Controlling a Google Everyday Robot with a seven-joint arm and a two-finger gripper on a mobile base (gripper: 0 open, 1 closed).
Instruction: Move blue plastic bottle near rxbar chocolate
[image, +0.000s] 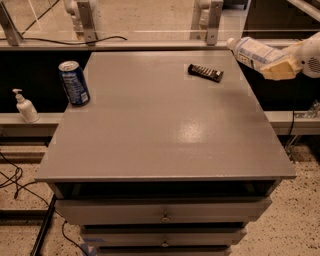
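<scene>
As gripper (281, 68) clamps blue plastic bottle (254, 51), both hang off tbl (150, 130).

High front view, looking down on table (150, 150), end effector (276, 65) upper right

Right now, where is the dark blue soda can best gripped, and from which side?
Around mid-body, coming level across the tabletop: the soda can stands upright near the table's left edge, its round wall free. The gripper, beyond the table's right rear corner, is shut on the blue plastic bottle.
</scene>
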